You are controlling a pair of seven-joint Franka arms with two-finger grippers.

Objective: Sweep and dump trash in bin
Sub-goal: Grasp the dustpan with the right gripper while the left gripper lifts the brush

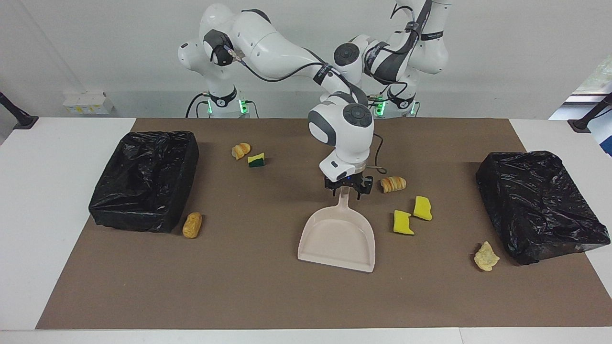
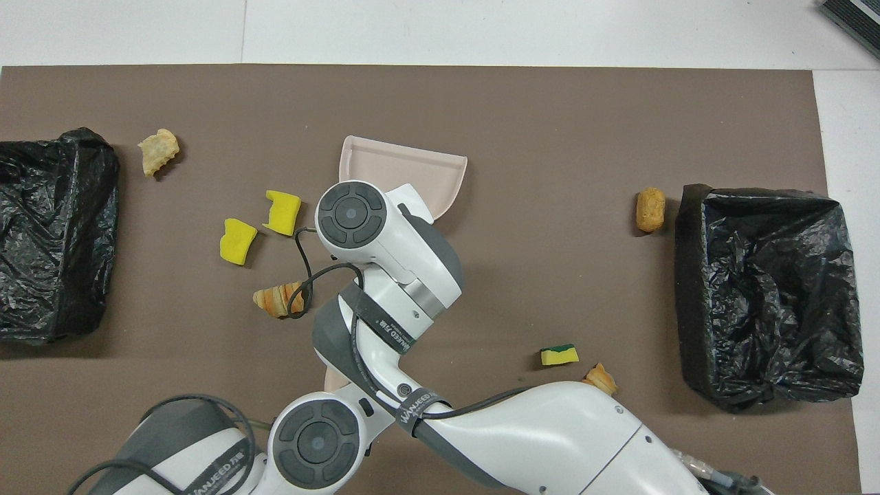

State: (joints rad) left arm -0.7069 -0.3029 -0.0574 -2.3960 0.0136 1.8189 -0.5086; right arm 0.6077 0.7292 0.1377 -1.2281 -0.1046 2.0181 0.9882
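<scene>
Clock directions are read from the dustpan (image 1: 337, 241) on the brown mat (image 1: 267, 296), with 12 o'clock toward the robots. The trash lies loose on the mat. Two yellow sponge pieces (image 1: 422, 208) (image 1: 403, 222) lie side by side between 2 and 3 o'clock, and a striped bread lump (image 1: 393, 183) lies near 1 o'clock. A pale lump (image 1: 486, 256) at 3 o'clock lies near one black-lined bin (image 1: 540, 205). A brown lump (image 1: 192, 225) at 9 o'clock lies just beside the other bin (image 1: 143, 179). A bread piece (image 1: 241, 150) and a green-backed sponge (image 1: 256, 160) lie between 10 and 11 o'clock. The right gripper (image 1: 348, 187) sits at the dustpan handle; its fingers are closing but do not clamp it yet. The left gripper, hidden under its wrist (image 2: 316, 440), holds a beige brush (image 2: 335, 377).
</scene>
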